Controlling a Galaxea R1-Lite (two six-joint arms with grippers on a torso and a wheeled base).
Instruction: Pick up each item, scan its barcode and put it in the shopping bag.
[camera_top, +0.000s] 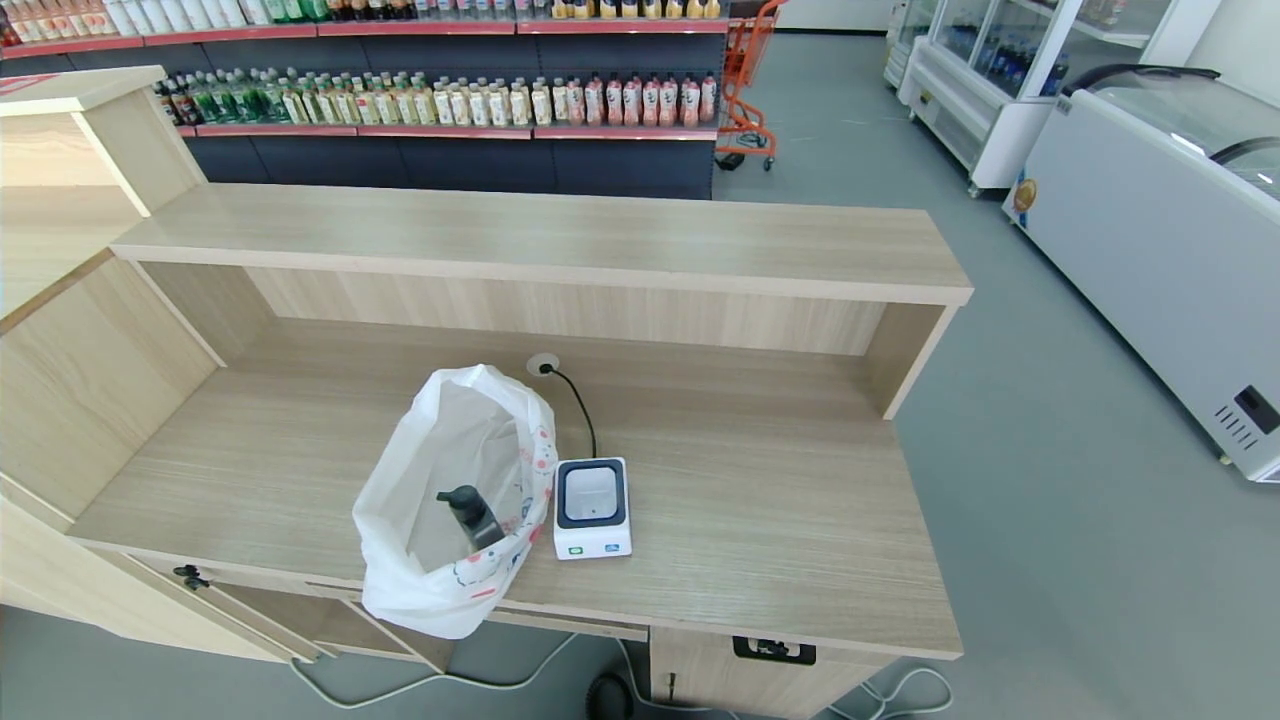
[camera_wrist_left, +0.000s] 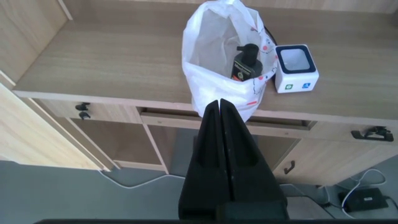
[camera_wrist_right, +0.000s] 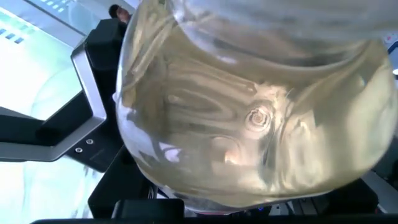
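Wooden counter (camera_top: 760, 480) is carrying a white shopping bag (camera_top: 400, 570), which is sagging over the front edge, left of centre. A white scanner (camera_top: 592, 508) is sitting just beside it. A dark pump bottle (camera_top: 470, 515) is standing inside the bag. The left gripper (camera_wrist_left: 219, 106) is hovering off the front edge, pinched closed and empty. A clear bottle (camera_wrist_right: 249, 112) is crowding the right wrist; the right gripper is clamping it.

From high, the head camera looks down on the counter (camera_top: 760, 480), bag (camera_top: 450, 570) and scanner (camera_top: 592, 507). The left wrist camera, lower and out front, faces the same pair past the left gripper (camera_wrist_left: 219, 107); the right wrist camera sits against a bottle (camera_wrist_right: 249, 112).
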